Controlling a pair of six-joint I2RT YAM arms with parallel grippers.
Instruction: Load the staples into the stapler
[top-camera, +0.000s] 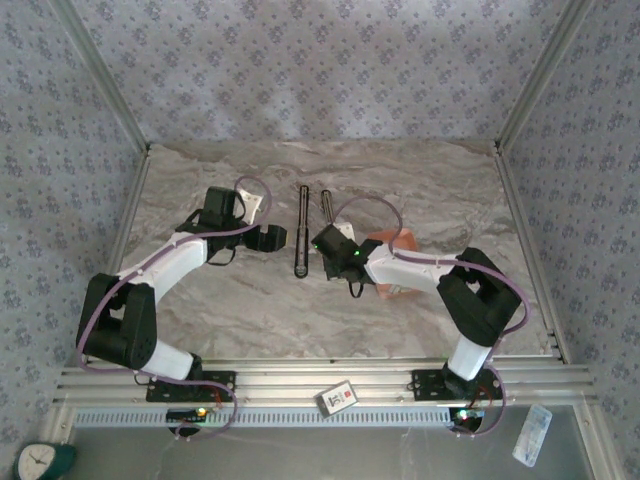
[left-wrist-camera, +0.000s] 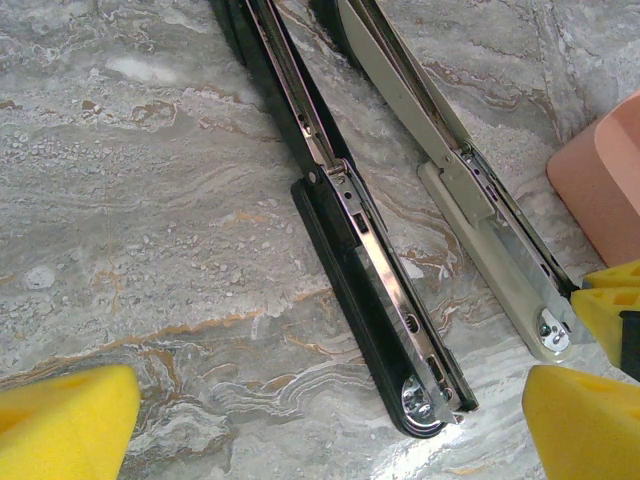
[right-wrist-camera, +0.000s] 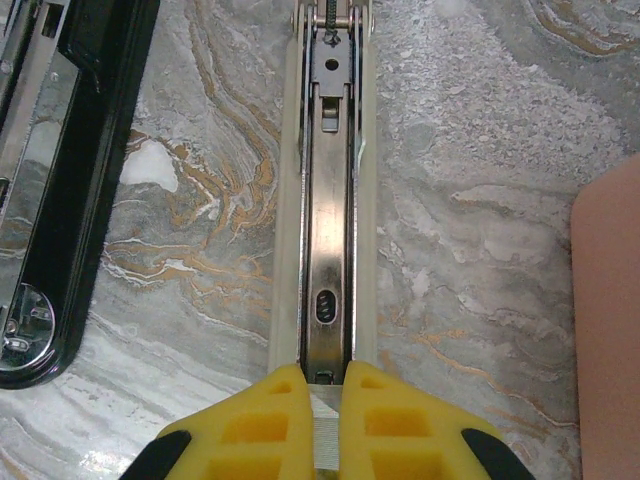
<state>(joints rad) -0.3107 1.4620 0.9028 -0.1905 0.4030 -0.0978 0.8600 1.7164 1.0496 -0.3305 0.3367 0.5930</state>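
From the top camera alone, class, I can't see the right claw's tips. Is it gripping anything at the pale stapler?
Observer: Yes, the right claw is shut on a thin silvery strip, apparently staples.
Operator: Lined up?
Observer: The strip meets the end of the metal channel of the pale stapler, in line.
Operator: The left claw?
Observer: The left claw hangs open near the end of the black stapler, gripping nothing.

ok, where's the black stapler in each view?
Top external: black stapler mid-table, left of the beige stapler.
Left wrist: black stapler diagonal through centre, beige stapler on its right.
Right wrist: black stapler at left edge, beige stapler centre.
Shared landmark: beige stapler beside it.
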